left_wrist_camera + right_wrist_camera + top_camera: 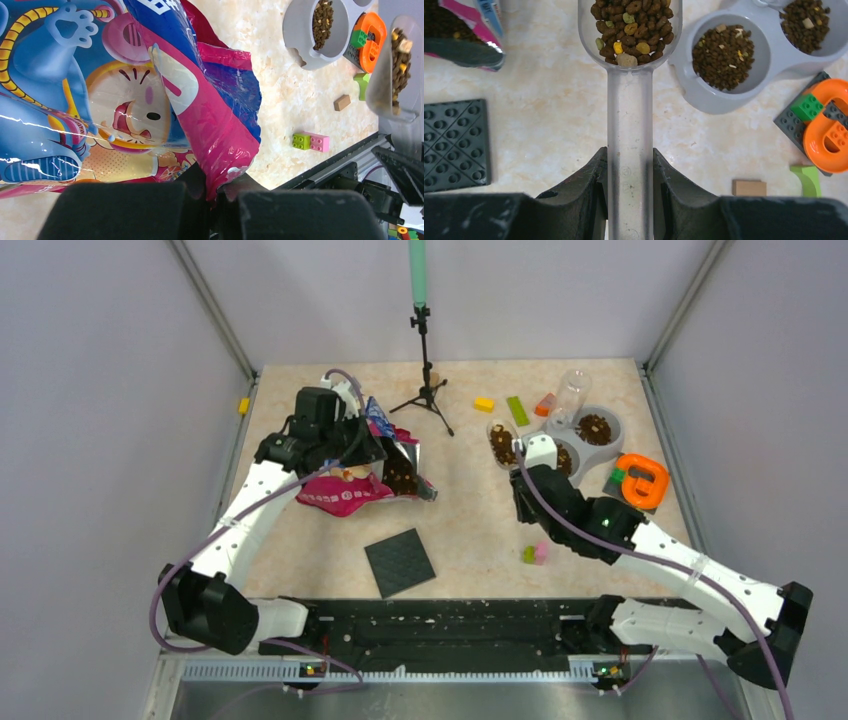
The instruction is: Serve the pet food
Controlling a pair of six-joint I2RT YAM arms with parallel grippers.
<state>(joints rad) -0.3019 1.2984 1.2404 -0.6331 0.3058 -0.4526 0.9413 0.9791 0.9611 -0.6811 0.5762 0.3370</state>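
Note:
The glossy pink-and-blue pet food bag [345, 490] lies at the left of the table, its open mouth showing dark kibble [401, 476]. My left gripper [227, 187] is shut on the bag's pink edge [220, 135]. My right gripper [630, 167] is shut on the handle of a clear scoop [630, 115] heaped with brown kibble [631, 25]. The scoop [502, 443] is held just left of the grey double bowl [776, 62]. Both compartments hold kibble [723, 50], as the top view [595, 427] also shows.
A black tripod [428, 380] stands at the back centre. A black baseplate [400, 562] lies near the front. An orange toy on a grey plate [642, 480], a clear bottle [572, 395] and loose toy blocks [536, 554] surround the bowl.

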